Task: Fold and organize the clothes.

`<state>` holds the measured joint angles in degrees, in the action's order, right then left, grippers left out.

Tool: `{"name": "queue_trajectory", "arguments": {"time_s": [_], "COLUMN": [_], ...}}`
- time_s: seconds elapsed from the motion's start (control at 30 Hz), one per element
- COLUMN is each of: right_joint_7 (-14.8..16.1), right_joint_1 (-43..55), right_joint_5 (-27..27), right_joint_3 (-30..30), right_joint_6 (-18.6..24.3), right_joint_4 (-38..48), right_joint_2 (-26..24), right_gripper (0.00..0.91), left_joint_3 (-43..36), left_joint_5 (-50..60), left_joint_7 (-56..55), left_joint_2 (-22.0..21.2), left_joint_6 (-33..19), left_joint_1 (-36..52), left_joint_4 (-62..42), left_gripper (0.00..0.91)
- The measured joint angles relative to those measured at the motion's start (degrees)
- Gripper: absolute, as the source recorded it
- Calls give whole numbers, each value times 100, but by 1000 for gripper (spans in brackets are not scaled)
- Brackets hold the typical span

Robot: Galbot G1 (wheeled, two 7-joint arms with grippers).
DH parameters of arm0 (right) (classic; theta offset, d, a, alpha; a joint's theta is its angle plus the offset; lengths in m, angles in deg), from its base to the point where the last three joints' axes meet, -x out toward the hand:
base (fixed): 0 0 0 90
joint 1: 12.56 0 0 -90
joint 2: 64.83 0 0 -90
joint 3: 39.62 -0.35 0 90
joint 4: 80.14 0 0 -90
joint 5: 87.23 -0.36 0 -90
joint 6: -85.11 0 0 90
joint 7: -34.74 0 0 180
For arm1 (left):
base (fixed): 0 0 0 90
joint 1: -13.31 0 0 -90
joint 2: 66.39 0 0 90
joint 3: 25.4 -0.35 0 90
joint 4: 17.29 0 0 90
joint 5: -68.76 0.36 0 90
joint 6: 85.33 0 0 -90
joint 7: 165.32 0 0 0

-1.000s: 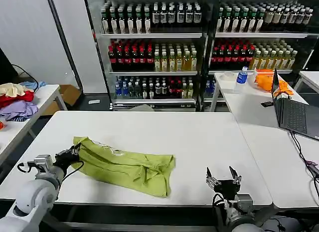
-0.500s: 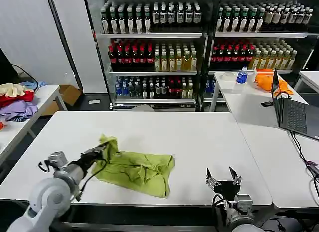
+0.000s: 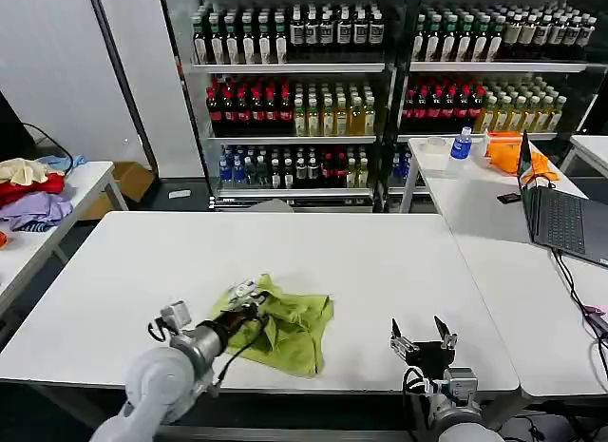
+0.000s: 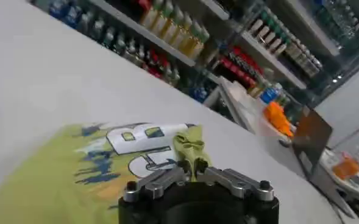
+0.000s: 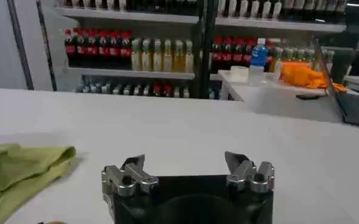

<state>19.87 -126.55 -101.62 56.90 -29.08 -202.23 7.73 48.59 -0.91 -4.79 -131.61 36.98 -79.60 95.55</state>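
1. On the near part of the white table (image 3: 380, 252), left of centre: the T-shirt (image 3: 290, 323), bunched.
2. At the T-shirt's left edge, pinching a fold: the left gripper (image 3: 245, 314).
3. Near the table's front edge, right of the T-shirt and apart from it: the right gripper (image 3: 424, 339), fingers spread.
4. On the adjoining table to the right: a laptop (image 3: 560, 214).
5. Behind both tables: drink shelves (image 3: 294, 109).

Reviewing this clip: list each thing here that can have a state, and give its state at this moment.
T-shirt: bunched on the white table, one edge lifted and pulled over itself, print showing.
Left gripper: shut on a fold of the shirt.
Right gripper: open, holding nothing, at the table's near edge.
Laptop: open.
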Motion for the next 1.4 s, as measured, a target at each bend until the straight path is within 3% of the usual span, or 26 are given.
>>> {"name": "queue_trajectory", "arguments": {"time_s": [0.1, 0.13, 0.17, 0.67, 1.0, 1.4], "right_joint_7": [20, 21, 24, 34, 32, 5], "right_joint_1": [7, 10, 13, 69, 25, -90], "right_joint_5": [2, 2, 3, 1, 18, 23], "right_joint_3": [18, 27, 35, 11, 12, -30], "right_joint_6": [11, 15, 18, 9, 13, -35], "right_joint_4": [29, 40, 46, 75, 34, -90], "right_joint_2": [8, 19, 33, 9, 85, 108], "right_gripper": [907, 907, 907, 907, 907, 907], "left_joint_3": [-207, -271, -341, -624, -154, 395], "left_joint_5": [62, 88, 114, 302, 466, 943], "left_joint_7": [-9, -9, -7, 307, 419, 600], "left_joint_2": [-116, -154, -196, -399, -61, 339], "left_joint_6": [25, 33, 40, -41, -183, -182], "left_joint_1": [-4, -9, -16, 18, -241, -334], "left_joint_4": [-27, -26, -26, 143, 378, -259], "left_gripper": [20, 554, 907, 907, 907, 907]}}
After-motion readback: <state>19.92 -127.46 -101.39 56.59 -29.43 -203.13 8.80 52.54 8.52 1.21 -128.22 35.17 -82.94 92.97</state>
